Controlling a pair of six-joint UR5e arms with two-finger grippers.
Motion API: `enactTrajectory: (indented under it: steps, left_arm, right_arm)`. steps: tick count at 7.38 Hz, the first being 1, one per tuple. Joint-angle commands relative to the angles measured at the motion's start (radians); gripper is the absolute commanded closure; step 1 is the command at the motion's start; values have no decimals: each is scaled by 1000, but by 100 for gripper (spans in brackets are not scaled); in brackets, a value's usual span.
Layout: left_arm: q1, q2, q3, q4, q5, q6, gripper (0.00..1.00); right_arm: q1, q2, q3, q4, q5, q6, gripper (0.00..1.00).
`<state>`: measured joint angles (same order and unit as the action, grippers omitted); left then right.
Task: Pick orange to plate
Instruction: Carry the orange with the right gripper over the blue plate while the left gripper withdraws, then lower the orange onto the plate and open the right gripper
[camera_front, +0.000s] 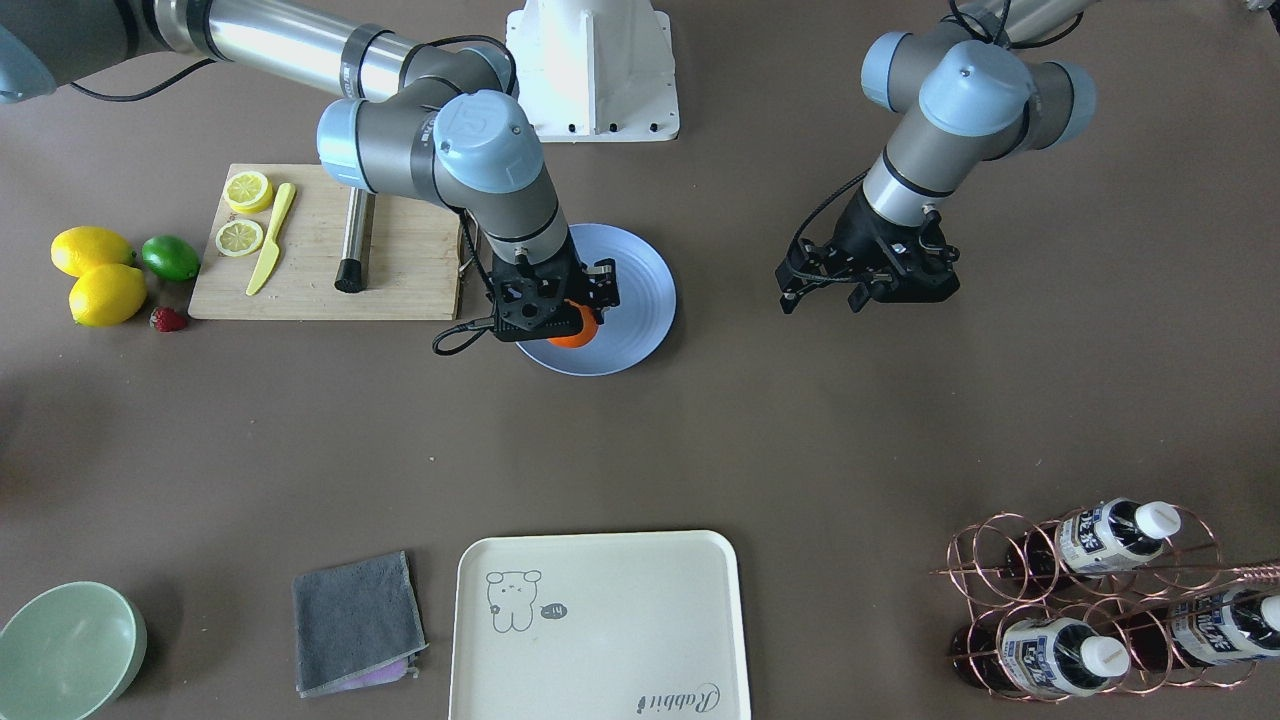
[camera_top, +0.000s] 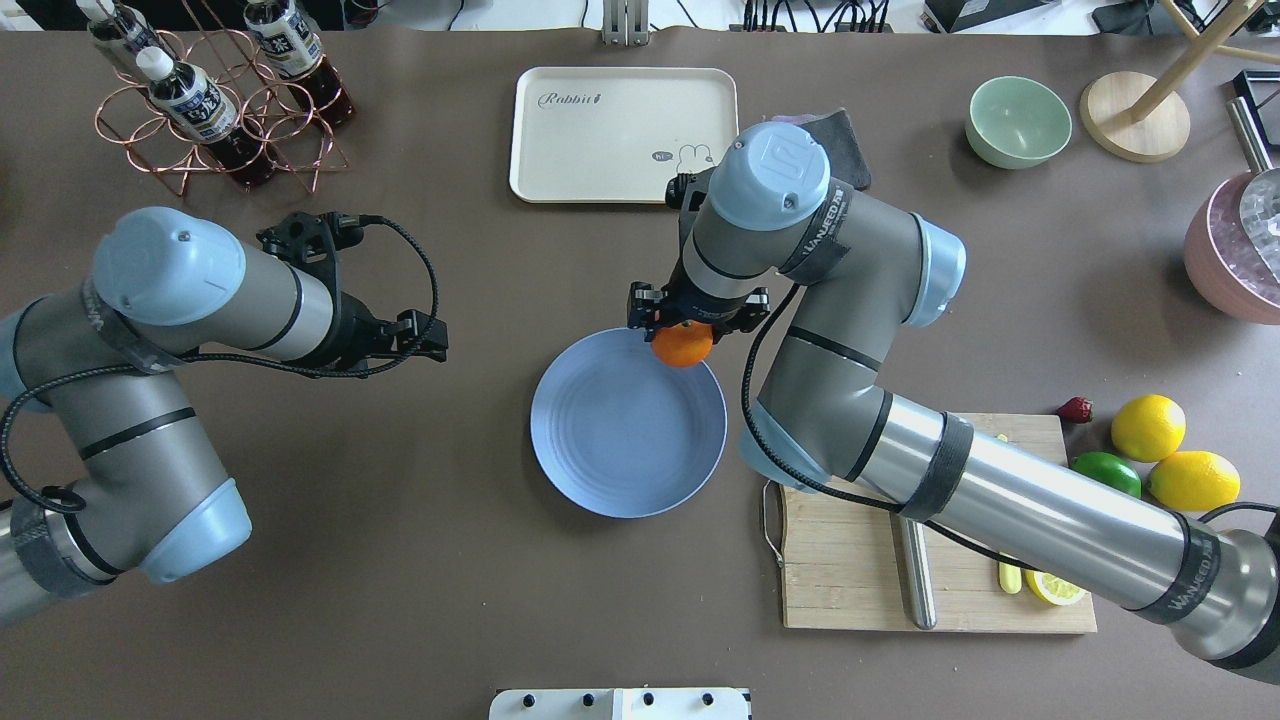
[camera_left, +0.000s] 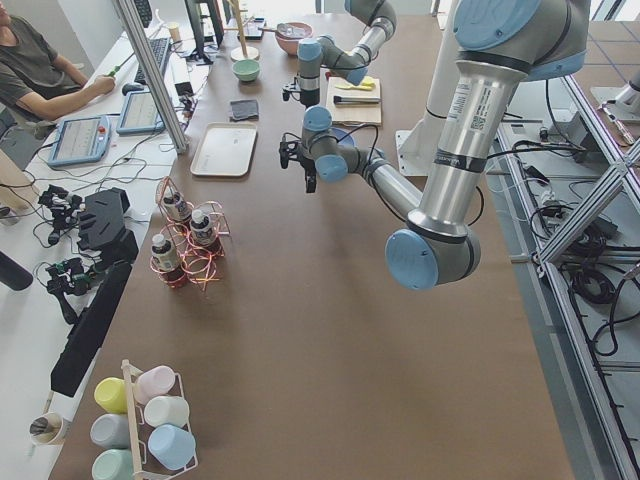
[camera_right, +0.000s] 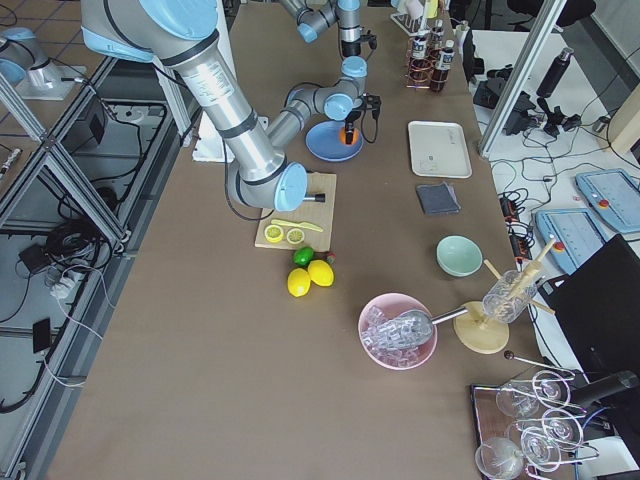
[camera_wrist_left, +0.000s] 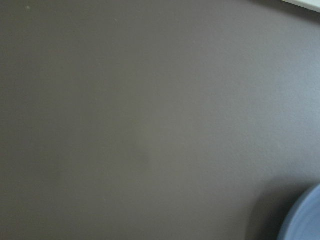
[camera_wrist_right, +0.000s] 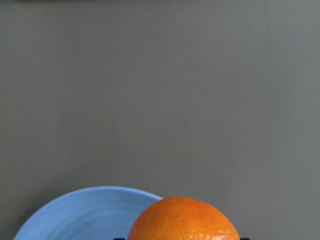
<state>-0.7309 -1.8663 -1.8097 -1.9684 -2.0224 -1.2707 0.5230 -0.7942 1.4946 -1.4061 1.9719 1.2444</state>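
Note:
My right gripper (camera_top: 684, 332) is shut on the orange (camera_top: 683, 346), a small bright-orange fruit. It is held at the far rim of the pale blue plate (camera_top: 620, 440). From the front, the orange (camera_front: 574, 336) shows just below the black fingers, over the plate (camera_front: 640, 290). The right wrist view has the orange (camera_wrist_right: 183, 220) at the bottom edge, with the plate's rim (camera_wrist_right: 85, 212) under it to the left. Whether the fruit touches the plate I cannot tell. My left gripper (camera_front: 820, 298) hangs open and holds nothing, well to the side of the plate.
A wooden cutting board (camera_top: 860, 570) with lemon slices, a yellow knife and a steel rod lies beside the plate. Two lemons (camera_top: 1148, 427), a lime (camera_top: 1106, 472) and a strawberry sit beyond it. A cream tray (camera_top: 622, 133), green bowl (camera_top: 1018, 121), grey cloth and bottle rack (camera_top: 215, 110) line the far side.

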Motion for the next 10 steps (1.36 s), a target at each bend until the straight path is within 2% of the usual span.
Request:
enactTrajectory:
  steps: [1,3,4,5,6,7,8,9,10]
  left_arm:
    - [-41,12,21,2,-18,40,3]
    - [-62,19,21,2,-19,40,3]
    - [-62,19,18,2,-19,40,3]
    - [-62,19,21,2,-22,42,3]
    - [-62,18,21,2,-22,43,3]
    - [-71,19,26,6,-22,45,3]
    - [-125,18,12,43,-76,89,3]
    - [-219,18,-11,128,-152,229,3]
    - [-301,33,-46,249,-176,407,3]
  right_arm:
    - [-86,6,-11,-7,-83,29,100]
    - [-87,1,-10,-8,-85,29,100]
    - [-89,-2,-11,-8,-94,29,67]
    - [-93,-11,-8,-8,-116,29,25]
    - [-95,-13,-2,-8,-119,29,0]
    - [-89,-13,12,-8,-117,27,0]
    - [-65,-25,73,-60,-108,26,0]
    - [-5,-57,187,-183,-90,-3,0]
    - [105,-122,273,-250,3,-126,0]
